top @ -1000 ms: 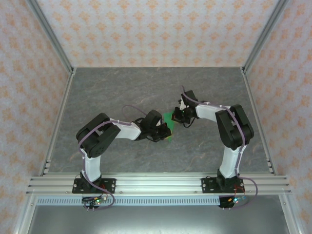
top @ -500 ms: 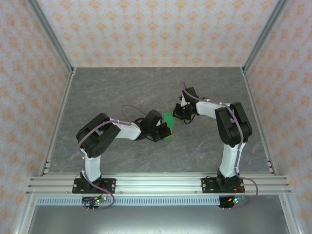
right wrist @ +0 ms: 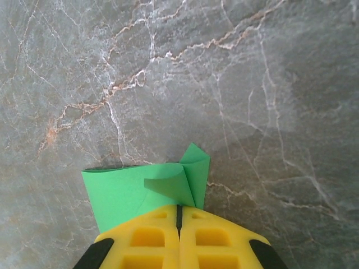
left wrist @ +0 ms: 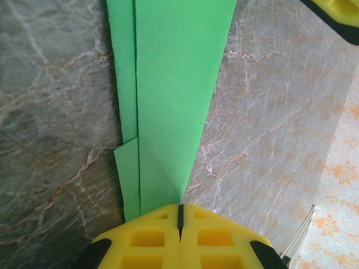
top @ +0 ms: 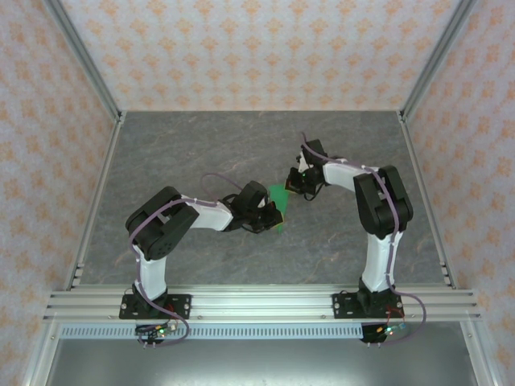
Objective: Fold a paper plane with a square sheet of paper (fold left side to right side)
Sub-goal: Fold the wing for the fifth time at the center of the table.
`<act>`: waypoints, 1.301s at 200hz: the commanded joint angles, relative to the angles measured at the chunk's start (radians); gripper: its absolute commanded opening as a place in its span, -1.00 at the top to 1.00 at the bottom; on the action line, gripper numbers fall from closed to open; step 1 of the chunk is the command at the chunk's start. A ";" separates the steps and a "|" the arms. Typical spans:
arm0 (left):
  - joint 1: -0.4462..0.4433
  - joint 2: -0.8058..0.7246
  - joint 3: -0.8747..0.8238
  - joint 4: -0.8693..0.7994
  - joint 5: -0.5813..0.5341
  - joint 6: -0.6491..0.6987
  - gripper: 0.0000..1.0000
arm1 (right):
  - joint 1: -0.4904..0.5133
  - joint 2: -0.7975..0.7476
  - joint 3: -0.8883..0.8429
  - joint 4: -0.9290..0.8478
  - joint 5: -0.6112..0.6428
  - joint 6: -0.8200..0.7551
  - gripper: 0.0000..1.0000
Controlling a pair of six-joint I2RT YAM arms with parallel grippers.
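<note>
Marbled tabletop [left wrist: 269, 140], slim creased green paper plane [left wrist: 174, 84]

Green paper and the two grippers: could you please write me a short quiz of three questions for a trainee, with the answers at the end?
1. True or false: the left gripper has its jaws wide open.
2. In the left wrist view, the green paper is: A) a flat uncreased square; B) folded in layers, narrowing toward the gripper; C) a crumpled ball.
3. Fill in: at the right gripper, the paper's end is ____, not flat on the table.
Key: 1 false, they are shut; 2 B; 3 curled.
</note>
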 commanded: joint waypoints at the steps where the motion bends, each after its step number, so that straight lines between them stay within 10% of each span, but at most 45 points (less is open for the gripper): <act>1: -0.015 0.058 -0.045 -0.199 -0.011 -0.001 1.00 | -0.061 0.046 0.051 0.088 0.156 -0.029 1.00; 120: -0.015 0.057 -0.041 -0.182 -0.006 -0.002 1.00 | -0.094 0.017 0.113 0.037 0.145 -0.054 1.00; 260: -0.015 0.039 -0.028 -0.188 -0.011 0.012 1.00 | 0.033 -0.152 -0.223 0.325 -0.157 0.169 1.00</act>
